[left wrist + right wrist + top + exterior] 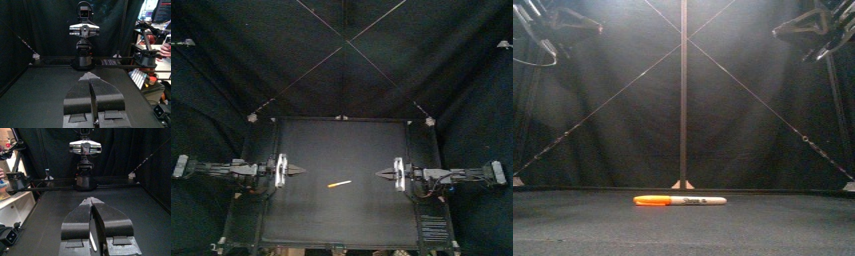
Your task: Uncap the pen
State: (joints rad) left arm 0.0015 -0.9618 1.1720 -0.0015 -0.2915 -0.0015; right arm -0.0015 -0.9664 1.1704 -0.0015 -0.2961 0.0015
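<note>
Facing each other across the table (345, 222), the left gripper (89, 76) and right gripper (91, 201) each have their jaws pressed together tip to tip, grasping nothing. Each hangs above the table near its own side, well apart from the other. The pen (339, 184) lies flat between them, a little nearer the front edge than the grippers' line, and neither gripper touches it. The orange cap (651, 200) is seated on the end toward the left arm. The white barrel (700, 201), with dark print, points toward the right arm. The pen sits slightly askew, cap end nearer the front.
</note>
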